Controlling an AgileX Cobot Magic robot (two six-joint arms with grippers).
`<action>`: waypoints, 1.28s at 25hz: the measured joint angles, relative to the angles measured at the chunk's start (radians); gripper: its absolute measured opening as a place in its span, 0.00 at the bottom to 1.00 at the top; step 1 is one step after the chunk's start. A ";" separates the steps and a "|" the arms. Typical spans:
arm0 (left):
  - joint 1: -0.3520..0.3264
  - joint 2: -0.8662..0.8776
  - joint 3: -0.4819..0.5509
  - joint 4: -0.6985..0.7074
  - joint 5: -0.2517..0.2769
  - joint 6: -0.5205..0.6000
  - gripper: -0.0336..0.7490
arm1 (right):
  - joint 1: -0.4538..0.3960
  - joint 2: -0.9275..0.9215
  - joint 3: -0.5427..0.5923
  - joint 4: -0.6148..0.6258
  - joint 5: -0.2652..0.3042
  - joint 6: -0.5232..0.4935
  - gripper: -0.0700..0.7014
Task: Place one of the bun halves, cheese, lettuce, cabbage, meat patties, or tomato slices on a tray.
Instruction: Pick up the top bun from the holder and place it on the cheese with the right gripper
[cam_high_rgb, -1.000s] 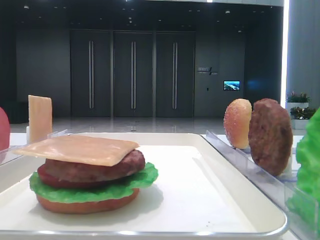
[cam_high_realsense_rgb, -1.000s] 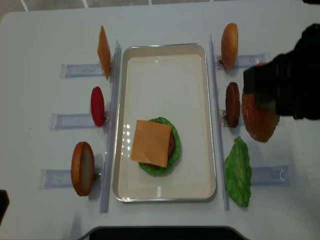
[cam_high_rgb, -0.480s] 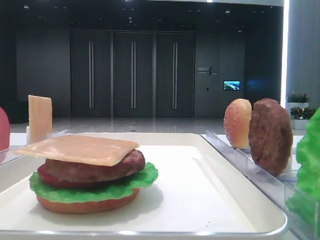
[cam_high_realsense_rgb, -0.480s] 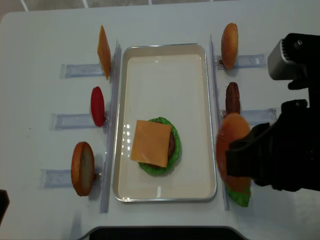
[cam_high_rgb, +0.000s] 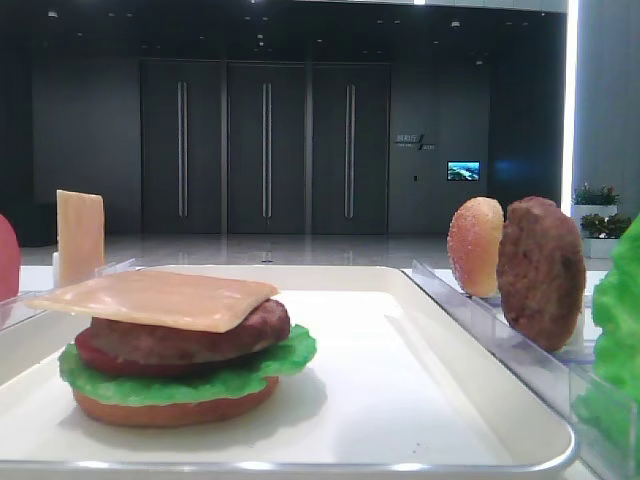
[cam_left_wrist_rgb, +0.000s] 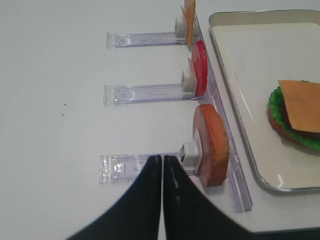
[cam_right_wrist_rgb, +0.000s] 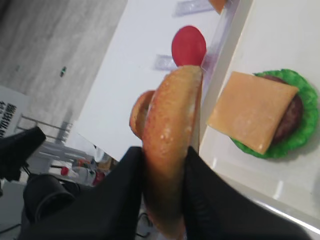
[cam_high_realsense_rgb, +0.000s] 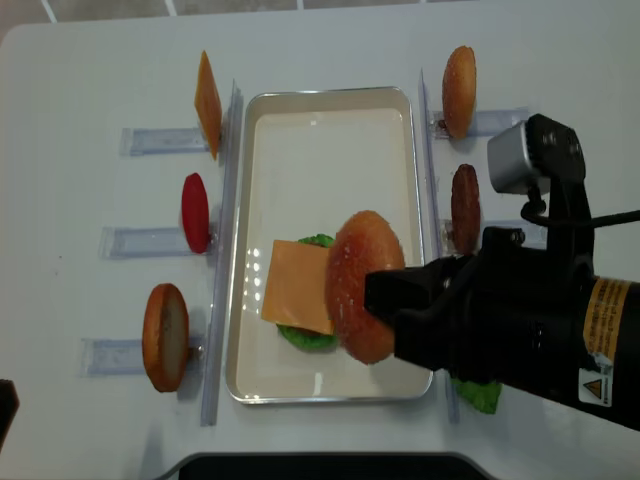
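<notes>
White counter (cam_high_realsense_rgb: 90, 90) filled the overhead view, with a cream tray (cam_high_realsense_rgb: 330, 130) lying lengthwise at the centre of the frame. From the right edge a black arm reached over the tray's lower right part, and its right fingers (cam_right_wrist_rgb: 162, 200) were clamped on the rim of a domed bun top (cam_high_realsense_rgb: 362, 285), which hung in the air above the tray, tilted on edge. In the overhead view the bun top overlapped the right side of a stack lying in the lower half of the tray: a bun base, green lettuce (cam_high_rgb: 150, 385), a brown patty (cam_high_rgb: 180, 340) and a square cheese slice (cam_high_realsense_rgb: 297, 285) on top.

Clear rack strips ran along both long sides of the tray. At the left of the frame stood a spare cheese slice (cam_high_realsense_rgb: 207, 103), a red tomato slice (cam_high_realsense_rgb: 195, 212) and a bun half (cam_high_realsense_rgb: 165, 337), top to bottom. At the right stood another bun top (cam_high_realsense_rgb: 459, 90), a spare patty (cam_high_realsense_rgb: 465, 208) and, at the lower right, a green leaf (cam_high_realsense_rgb: 475, 393) mostly hidden by the arm.

In the left wrist view the left fingers (cam_left_wrist_rgb: 162, 172) were pressed together with nothing between them, low in the frame, over the counter just beside the nearest rack strip.
</notes>
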 joint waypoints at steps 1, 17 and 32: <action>0.000 0.000 0.000 0.000 0.000 0.000 0.03 | -0.013 0.000 0.023 0.007 -0.057 0.000 0.31; 0.000 0.000 0.000 0.000 0.000 0.000 0.03 | -0.082 0.350 0.076 -0.207 -0.598 0.311 0.31; 0.000 0.000 0.000 0.000 0.000 0.000 0.03 | -0.311 0.590 0.181 -0.521 -1.161 0.643 0.31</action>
